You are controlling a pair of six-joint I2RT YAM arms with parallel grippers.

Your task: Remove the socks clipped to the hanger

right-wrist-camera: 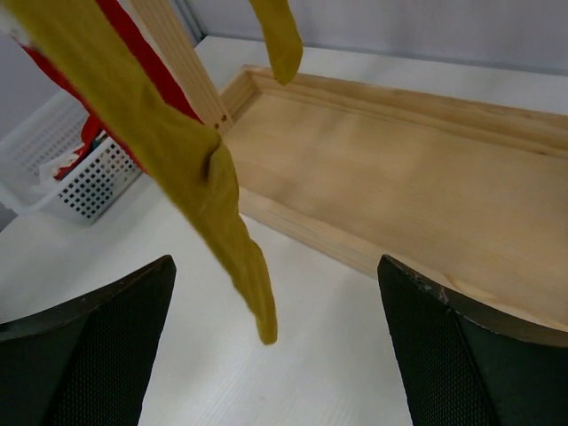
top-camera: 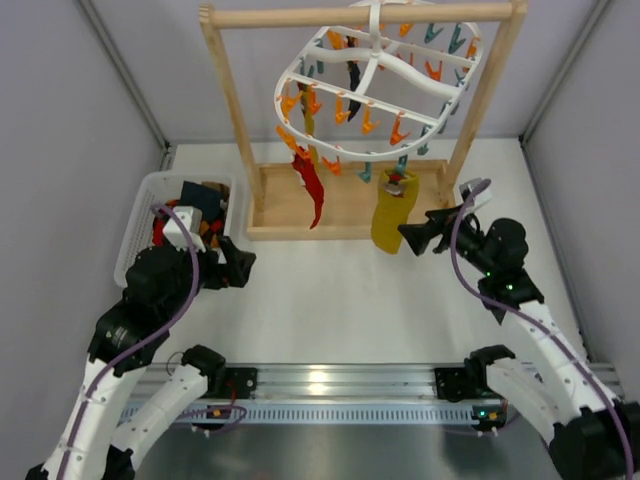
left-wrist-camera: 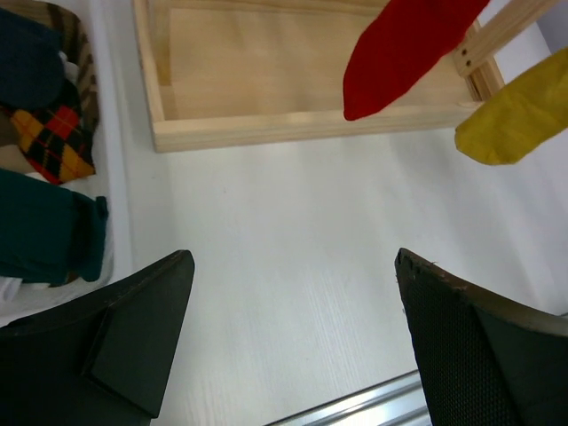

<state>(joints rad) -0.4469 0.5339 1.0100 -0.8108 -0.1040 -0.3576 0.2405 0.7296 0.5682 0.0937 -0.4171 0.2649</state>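
Observation:
The white oval hanger (top-camera: pixel 375 80) hangs from the rack's top bar, with orange and teal clips. A red sock (top-camera: pixel 312 190) and a wide yellow sock (top-camera: pixel 392 215) dangle from it; a thin olive sock (top-camera: pixel 308 120) and a dark one (top-camera: pixel 353 78) hang higher up. My right gripper (top-camera: pixel 415 238) is open and empty, right beside the yellow sock's lower end. In the right wrist view the yellow sock (right-wrist-camera: pixel 195 169) hangs just ahead of the open gripper (right-wrist-camera: pixel 275 328). My left gripper (top-camera: pixel 240 265) is open and empty over the table, next to the basket. The left wrist view shows the red sock (left-wrist-camera: pixel 404 49) and the yellow sock (left-wrist-camera: pixel 515 115) beyond the open gripper (left-wrist-camera: pixel 293 311).
A light wooden rack frame (top-camera: pixel 230 100) with a shallow base tray (top-camera: pixel 345 205) stands at the back middle. A white perforated basket (top-camera: pixel 140 215) at the left holds several socks; it also shows in the left wrist view (left-wrist-camera: pixel 120 222) and the right wrist view (right-wrist-camera: pixel 71 169).

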